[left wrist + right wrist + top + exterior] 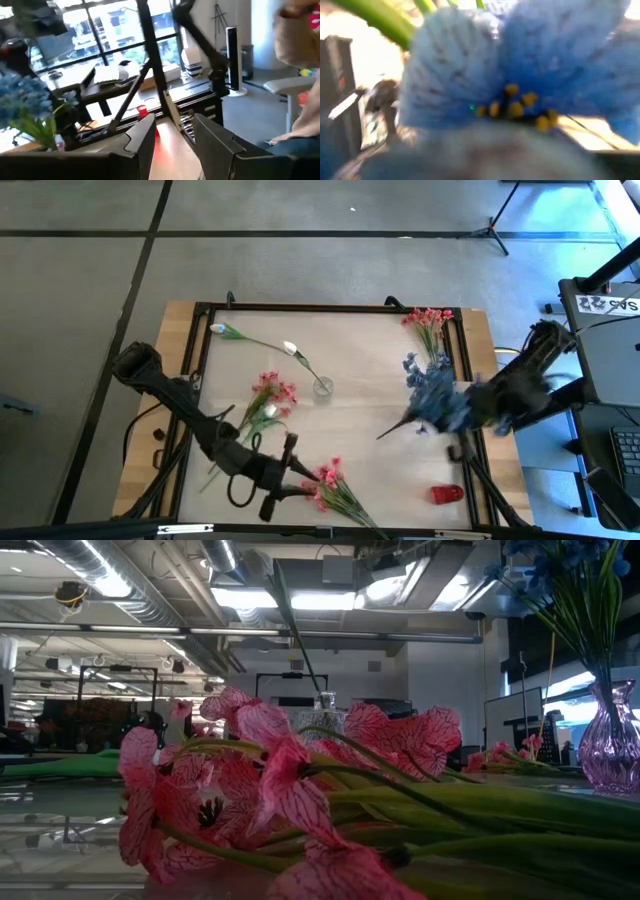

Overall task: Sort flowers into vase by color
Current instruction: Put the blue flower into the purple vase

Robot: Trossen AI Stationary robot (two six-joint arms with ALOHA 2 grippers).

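My right gripper [468,408] hovers over the table's right side with a blue sprig [435,395], whose stem [392,431] points toward the near left. In the right wrist view, blue blooms [520,75] fill the picture. My left gripper [292,468] is open near the table's near edge, beside a pink bunch [330,485] lying flat. The left wrist view shows nothing between its fingers [172,145]. A small clear vase [322,387] holds a white-bud stem [262,342]. A purple vase [610,745] holds blue blooms. More pink sprigs [270,395] lie at the middle left. My right gripper is shut on the blue sprig, but the blooms hide the fingers and the place of contact. The sprig is lifted clear of the table, and its stem slants out toward the near left.
Another pink bunch [430,320] sits at the far right corner. A red object [447,494] lies near the right near corner. A black frame [300,307] borders the table. Bare tabletop shows between the clear vase and the right arm.
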